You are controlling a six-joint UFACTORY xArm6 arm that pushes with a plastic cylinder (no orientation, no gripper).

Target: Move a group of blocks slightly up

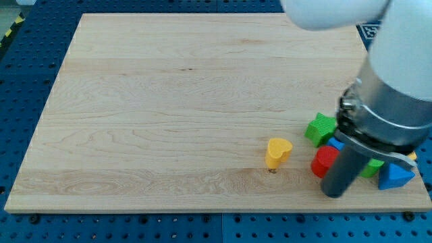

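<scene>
The worktop (169, 101) is a pale wooden board lying on a blue perforated base (27, 81), and most of its surface is bare wood. All the blocks sit toward the view's bottom right. A yellow heart-shaped block (277, 152) stands by itself, a little apart from the rest and to their left. The group proper begins with a green star-shaped block (320, 129), the highest of the cluster in the view. Just below it and to its right lies a red block (325, 161), rounded in outline, its exact shape partly hidden. Between these two, a small corner of a blue block (336, 143) peeks out beside the arm. Further right, near the worktop's bottom right corner, a blue triangular block (395, 177) rests, with a sliver of another green block (371, 168) just to its left and a bit of orange or yellow (411, 156) above it, too hidden to name by shape. The arm's large grey and white body (395, 101) covers the middle of this cluster. The tool is a plain dark rod with nothing to open or close; my tip (333, 192) sits at the view's bottom of the group, just below the red block and apparently touching or nearly touching it, left of the blue triangular block.
</scene>
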